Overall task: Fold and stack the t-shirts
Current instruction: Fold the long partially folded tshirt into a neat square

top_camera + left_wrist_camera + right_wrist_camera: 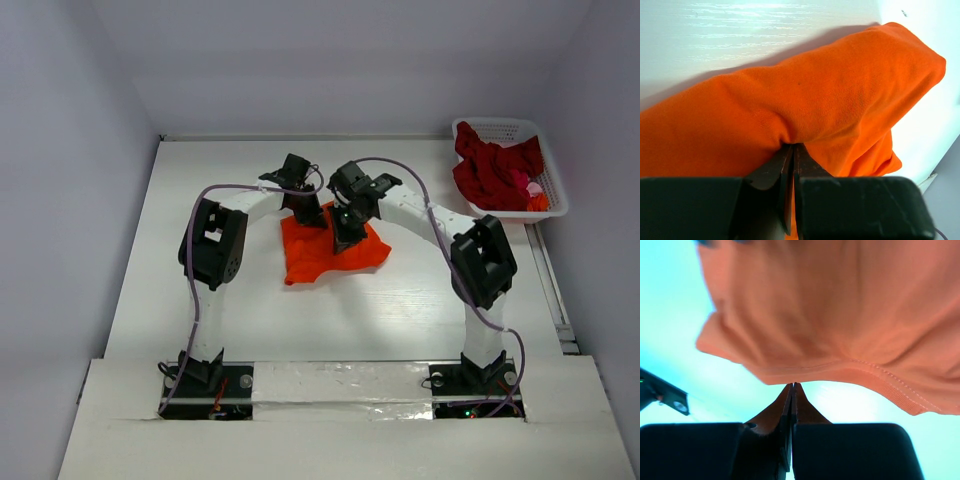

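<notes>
**Left tool [792, 146] clamped on orange t-shirt [330, 252], right tool above it**

One grips a fold, the other is empty near the hemmed edge. Shirt sits bunched on the table [400, 310], centre of the top view. Upper right, a white basket [500, 124] holds dark red t-shirts [488, 165].

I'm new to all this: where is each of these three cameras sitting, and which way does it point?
Top external: fixed above and behind the arms, looking down at the table, both arms, the orange t-shirt and the basket.
Left wrist: rides the left arm, looks along the left gripper, shut on the shirt's fold.
Right wrist: rides the right arm, looks along the right gripper, shut and empty above the shirt.
Shared: all show the orange t-shirt.
</notes>
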`<move>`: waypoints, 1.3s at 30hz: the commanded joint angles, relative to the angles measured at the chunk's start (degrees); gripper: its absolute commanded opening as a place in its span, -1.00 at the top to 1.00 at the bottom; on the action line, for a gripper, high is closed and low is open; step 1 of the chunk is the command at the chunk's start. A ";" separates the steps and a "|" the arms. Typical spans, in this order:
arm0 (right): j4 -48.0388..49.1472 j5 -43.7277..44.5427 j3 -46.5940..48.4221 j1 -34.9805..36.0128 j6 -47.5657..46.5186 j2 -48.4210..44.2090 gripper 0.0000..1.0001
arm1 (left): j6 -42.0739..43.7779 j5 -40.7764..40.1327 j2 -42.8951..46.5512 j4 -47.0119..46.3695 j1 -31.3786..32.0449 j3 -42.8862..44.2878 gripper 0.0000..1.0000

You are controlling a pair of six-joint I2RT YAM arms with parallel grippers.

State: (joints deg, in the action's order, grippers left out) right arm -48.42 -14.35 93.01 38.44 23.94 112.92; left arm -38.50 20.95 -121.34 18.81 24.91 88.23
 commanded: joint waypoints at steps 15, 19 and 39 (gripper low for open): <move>4.30 -4.63 -1.86 1.82 -1.44 7.48 1.00 | 0.53 0.23 -1.36 0.79 -0.56 3.80 1.00; 6.06 -5.16 -2.75 1.82 -1.36 7.66 1.00 | 0.80 0.06 -1.09 0.88 -0.56 3.80 1.00; -1.06 2.48 3.75 0.42 0.40 -4.81 1.00 | 1.94 -1.70 6.37 9.66 -1.18 16.97 1.00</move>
State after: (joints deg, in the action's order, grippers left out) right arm -46.44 -13.82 92.20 39.33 25.02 112.55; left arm -37.08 20.43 -122.21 26.57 24.32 100.53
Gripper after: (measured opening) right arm 0.009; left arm 0.003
